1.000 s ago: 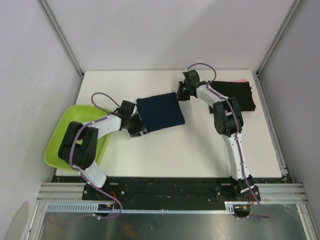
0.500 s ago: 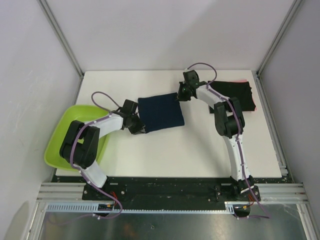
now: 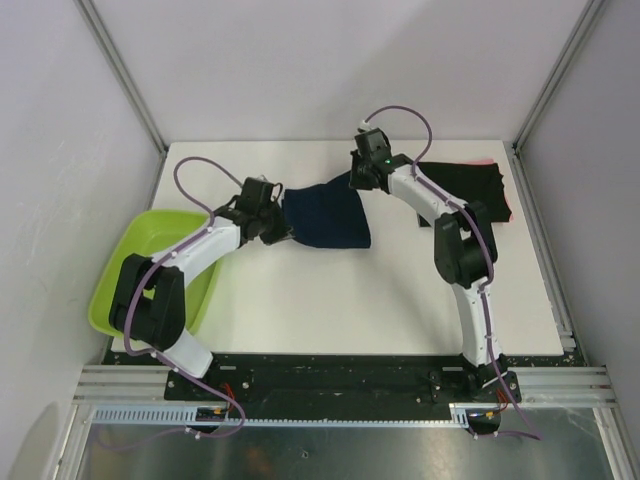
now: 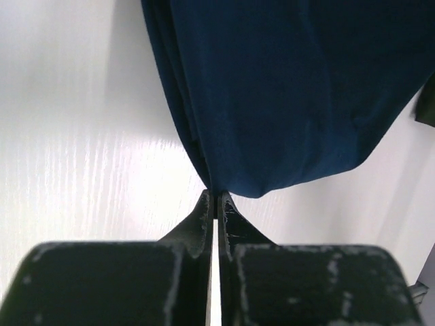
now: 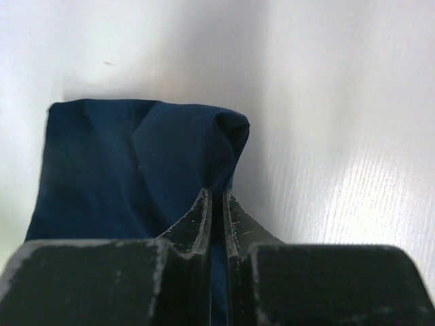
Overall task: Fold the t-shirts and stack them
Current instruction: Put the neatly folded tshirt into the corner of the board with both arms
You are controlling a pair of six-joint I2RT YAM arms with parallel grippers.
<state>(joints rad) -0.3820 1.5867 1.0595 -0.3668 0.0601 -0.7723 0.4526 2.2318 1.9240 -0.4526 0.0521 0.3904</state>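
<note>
Folded navy t-shirt (image 3: 325, 215) in the middle of the surface (image 3: 330, 300), slung between two grips; left pincer (image 3: 281, 222) clamped tight on its left edge, right pincer (image 3: 362, 183) likewise on its far corner; best carried level and taut, both ends together, toward the black t-shirt (image 3: 465, 185) at far right, then laid squarely on top; counted: two t-shirts, one red-pink edge (image 3: 509, 210) beneath, one green tub (image 3: 125, 265) at left, two pincers.

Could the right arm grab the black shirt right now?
Probably not yet: the right gripper is clamped on the navy shirt. The black shirt lies close beside that arm, so likely reachable once it lets go.
</note>
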